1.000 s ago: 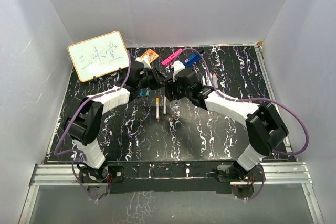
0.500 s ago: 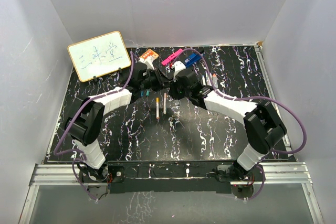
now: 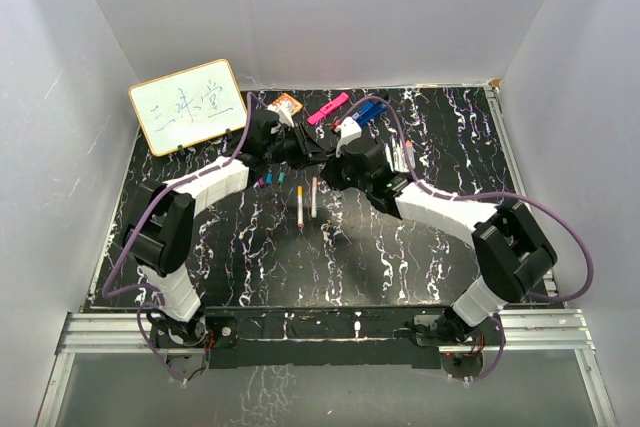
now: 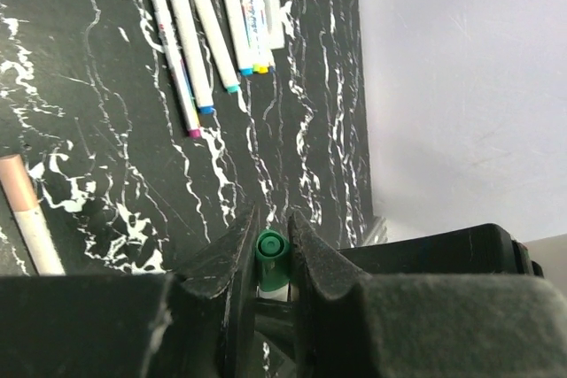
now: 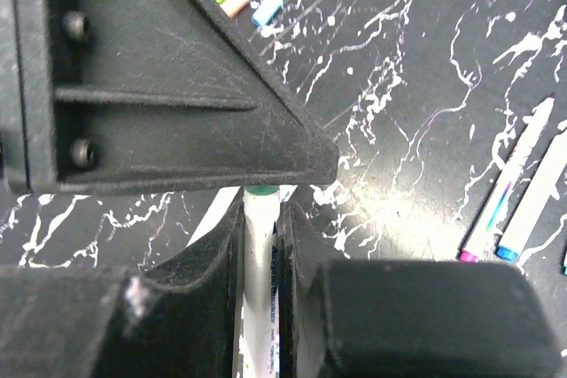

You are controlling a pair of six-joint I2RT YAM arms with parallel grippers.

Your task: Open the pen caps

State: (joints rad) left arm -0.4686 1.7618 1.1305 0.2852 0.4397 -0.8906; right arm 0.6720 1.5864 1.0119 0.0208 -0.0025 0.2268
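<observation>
Left claw [image 4: 270, 233] tight on one green cap [image 4: 270, 252], right claw [image 5: 260, 212] tight on that cap's one white pen [image 5: 259, 294].

A robot test cell in a laboratory.
Plain white panel walls [image 3: 330, 17] close three sides around a black tabletop with white marble veins [image 3: 400, 257]. A silver aluminium profile rail [image 3: 110, 332] at the near edge carries the black-and-white left robot arm [image 3: 205, 190] and right robot arm [image 3: 440, 209]. A small handwritten whiteboard [image 3: 188, 105] stands at the back left.
</observation>
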